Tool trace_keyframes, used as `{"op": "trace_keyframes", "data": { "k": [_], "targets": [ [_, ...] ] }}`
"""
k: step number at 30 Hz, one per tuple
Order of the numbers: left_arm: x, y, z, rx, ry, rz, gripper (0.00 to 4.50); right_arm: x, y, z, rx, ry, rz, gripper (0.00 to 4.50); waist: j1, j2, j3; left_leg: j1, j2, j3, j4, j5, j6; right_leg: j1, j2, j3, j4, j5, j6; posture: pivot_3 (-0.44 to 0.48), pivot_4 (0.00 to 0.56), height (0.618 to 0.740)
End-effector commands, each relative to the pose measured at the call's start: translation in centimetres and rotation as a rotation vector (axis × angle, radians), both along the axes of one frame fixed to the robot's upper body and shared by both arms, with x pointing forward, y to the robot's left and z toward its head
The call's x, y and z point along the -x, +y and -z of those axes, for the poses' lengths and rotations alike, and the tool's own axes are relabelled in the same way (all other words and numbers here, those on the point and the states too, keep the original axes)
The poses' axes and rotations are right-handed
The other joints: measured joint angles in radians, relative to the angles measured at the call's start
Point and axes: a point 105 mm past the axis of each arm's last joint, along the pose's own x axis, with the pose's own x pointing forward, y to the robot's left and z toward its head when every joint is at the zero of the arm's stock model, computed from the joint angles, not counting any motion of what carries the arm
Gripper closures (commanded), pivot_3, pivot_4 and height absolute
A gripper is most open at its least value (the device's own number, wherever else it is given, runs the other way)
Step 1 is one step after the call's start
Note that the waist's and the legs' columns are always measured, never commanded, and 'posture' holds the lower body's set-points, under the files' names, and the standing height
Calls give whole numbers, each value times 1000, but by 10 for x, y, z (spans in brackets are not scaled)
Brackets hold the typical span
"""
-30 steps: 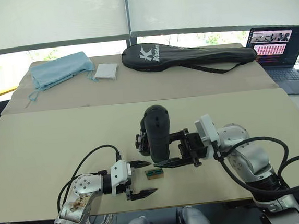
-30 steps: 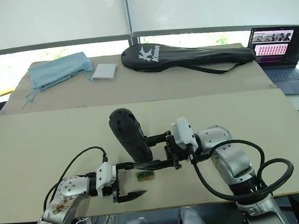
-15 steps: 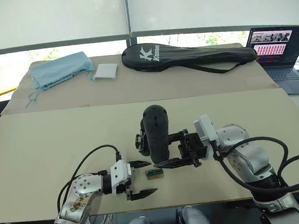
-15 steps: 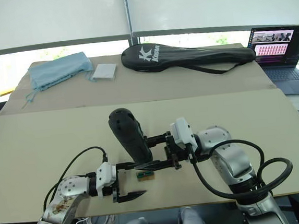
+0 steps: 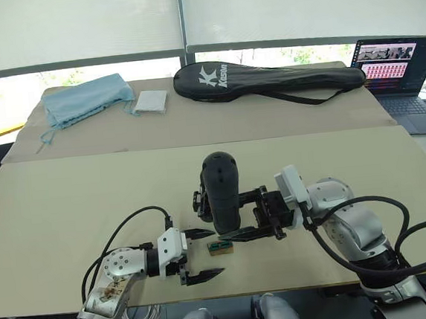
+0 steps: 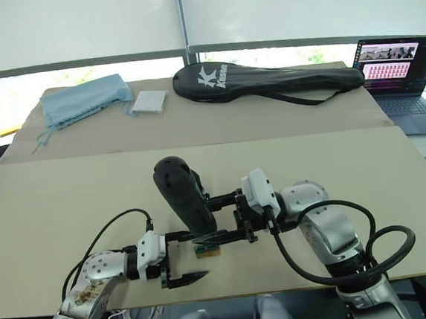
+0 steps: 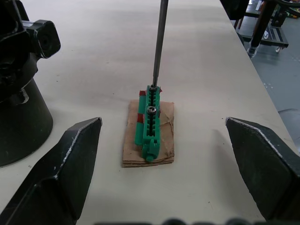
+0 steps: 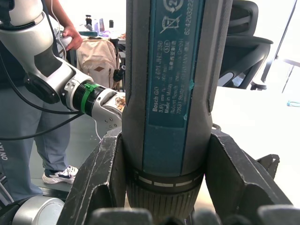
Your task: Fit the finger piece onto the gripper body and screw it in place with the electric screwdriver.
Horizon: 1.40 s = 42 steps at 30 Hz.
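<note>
1. Your right hand [image 5: 257,219] is clenched around the electric screwdriver [image 5: 222,192], one finger on each side of its thick black barrel, holding it upright over the near middle of the table [image 5: 68,209].
2. The screwdriver's thin metal bit [image 7: 159,42] points down onto the far end of a small green screw holder [image 7: 149,124], which lies on a scrap of brown card [image 7: 165,140].
3. Your left hand [image 5: 197,254] rests released just beside that holder on the left side, its fingers [image 7: 61,173] spread wide apart with nothing between them.
4. The gripper body [image 7: 21,89] stands on its round base just beside the green holder, partly hidden behind the screwdriver in the head views.
5. You cannot make out the finger piece.
6. Along the far edge lie a blue cloth bag [image 5: 88,98], a black racket bag [image 5: 265,78] and a laptop [image 5: 396,76].
</note>
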Motion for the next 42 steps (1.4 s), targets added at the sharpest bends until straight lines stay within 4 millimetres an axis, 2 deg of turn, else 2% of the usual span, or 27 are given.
{"op": "trace_keyframes", "data": {
  "k": [1, 42],
  "targets": [
    [4, 0, 13, -31, 47, -10, 0, 8, 1, -9, -30, -47, -28, 2572, 0, 0, 0, 0, 0, 0, 0, 0, 0, 0, 0, 0, 0, 0, 0, 0, 150, 740],
    [6, -1, 13, -26, 48, -18, 0, 4, 2, -10, -29, -53, -31, 2572, 0, 0, 0, 0, 0, 0, 0, 0, 0, 0, 0, 0, 0, 0, 0, 0, 150, 740]
  ]
}}
